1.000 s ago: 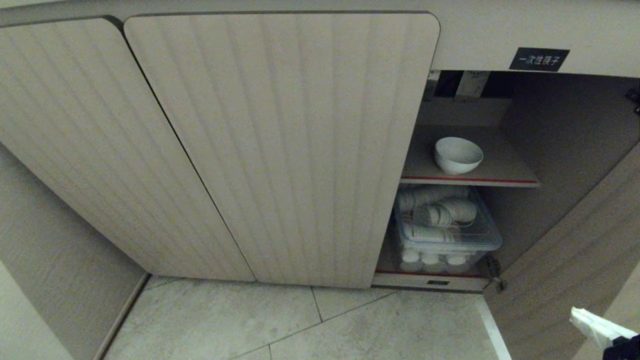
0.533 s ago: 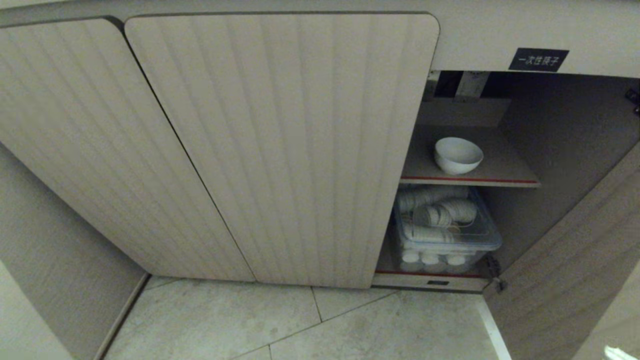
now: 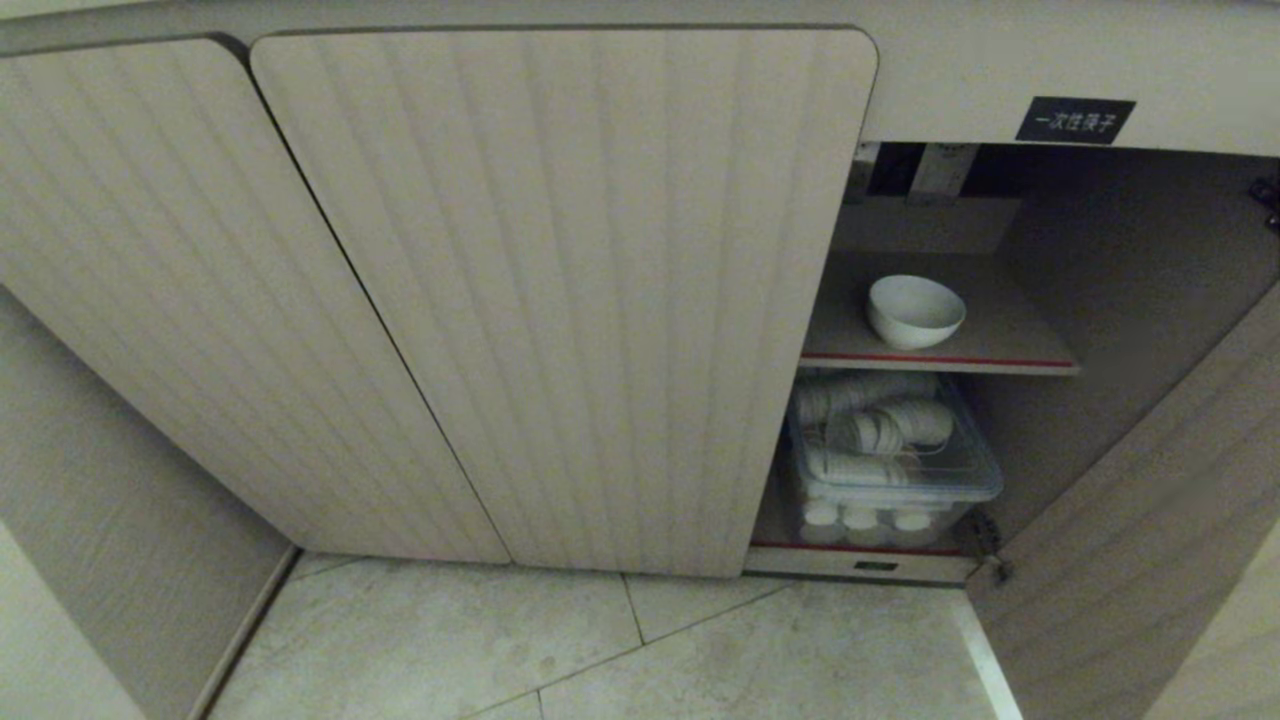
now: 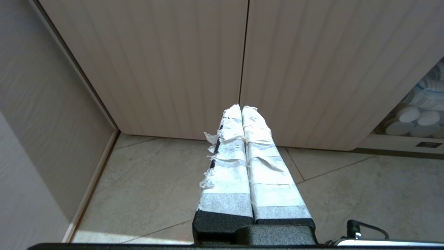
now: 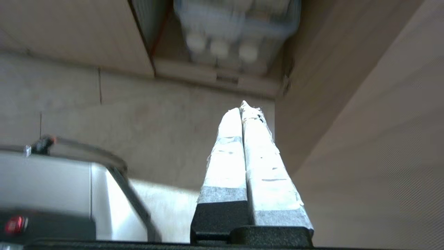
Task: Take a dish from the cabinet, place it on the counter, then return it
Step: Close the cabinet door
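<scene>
The dish [image 3: 915, 310], a small white bowl, stands alone on the upper grey shelf [image 3: 1010, 335] of the cabinet [image 3: 560, 300], whose right-hand bay is open. Neither arm shows in the head view. My left gripper [image 4: 241, 107] is shut and empty, low over the floor, pointing at the closed ribbed doors. My right gripper [image 5: 241, 106] is also shut and empty, low over the floor tiles, pointing toward the bottom of the open bay. The counter is out of view.
A clear plastic box [image 3: 890, 465] of ribbed paper cups fills the lower shelf. The opened door [image 3: 1140, 560] stands at the right of the bay. A black label [image 3: 1075, 120] sits above the opening. My own base [image 5: 52, 180] shows beside the right gripper.
My right gripper, seen at the head view's lower right corner a second ago, has dropped out of that view. The dish and the cabinet are unmoved.
</scene>
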`<state>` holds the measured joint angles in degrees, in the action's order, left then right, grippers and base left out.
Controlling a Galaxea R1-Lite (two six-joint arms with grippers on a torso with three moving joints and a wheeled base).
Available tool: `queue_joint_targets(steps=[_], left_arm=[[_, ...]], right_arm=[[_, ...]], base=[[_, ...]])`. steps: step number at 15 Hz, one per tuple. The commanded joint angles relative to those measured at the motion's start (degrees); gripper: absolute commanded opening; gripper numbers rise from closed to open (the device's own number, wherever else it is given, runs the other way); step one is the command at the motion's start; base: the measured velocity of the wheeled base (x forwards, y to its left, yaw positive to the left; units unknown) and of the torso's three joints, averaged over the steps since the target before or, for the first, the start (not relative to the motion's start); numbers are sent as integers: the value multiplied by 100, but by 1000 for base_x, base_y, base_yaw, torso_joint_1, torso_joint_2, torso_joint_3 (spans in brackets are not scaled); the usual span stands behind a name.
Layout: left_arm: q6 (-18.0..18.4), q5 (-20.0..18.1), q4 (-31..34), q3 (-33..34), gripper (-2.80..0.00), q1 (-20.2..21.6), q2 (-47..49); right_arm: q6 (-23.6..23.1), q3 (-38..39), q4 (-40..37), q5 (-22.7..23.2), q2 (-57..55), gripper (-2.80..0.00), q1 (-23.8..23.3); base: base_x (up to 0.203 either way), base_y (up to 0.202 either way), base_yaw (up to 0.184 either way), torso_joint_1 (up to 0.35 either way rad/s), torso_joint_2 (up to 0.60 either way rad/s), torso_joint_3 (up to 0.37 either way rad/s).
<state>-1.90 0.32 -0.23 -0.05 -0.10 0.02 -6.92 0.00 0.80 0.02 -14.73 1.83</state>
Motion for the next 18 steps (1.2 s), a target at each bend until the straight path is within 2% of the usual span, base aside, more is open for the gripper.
queue_joint_targets(steps=[1, 4, 10, 13, 18], left_arm=[[-3, 3, -4, -4, -280, 1, -2], [-3, 0, -4, -4, -280, 1, -2], [-3, 3, -4, -4, -280, 1, -2], [-3, 3, -4, 0, -280, 1, -2], [-3, 2, -4, -4, -280, 1, -2]], right_arm=[[1, 0, -27, 27, 914, -280, -116], [-25, 0, -66, 36, 1473, -280, -174], [279, 0, -80, 33, 1473, -280, -175], [597, 0, -80, 23, 1473, -280, -175], [622, 0, -80, -2, 1473, -280, -175]], base=[[0, 0, 0, 0, 0, 0], [0, 0, 0, 0, 0, 0], [0, 0, 0, 0, 0, 0], [0, 0, 0, 0, 0, 0], [0, 0, 0, 0, 0, 0]])
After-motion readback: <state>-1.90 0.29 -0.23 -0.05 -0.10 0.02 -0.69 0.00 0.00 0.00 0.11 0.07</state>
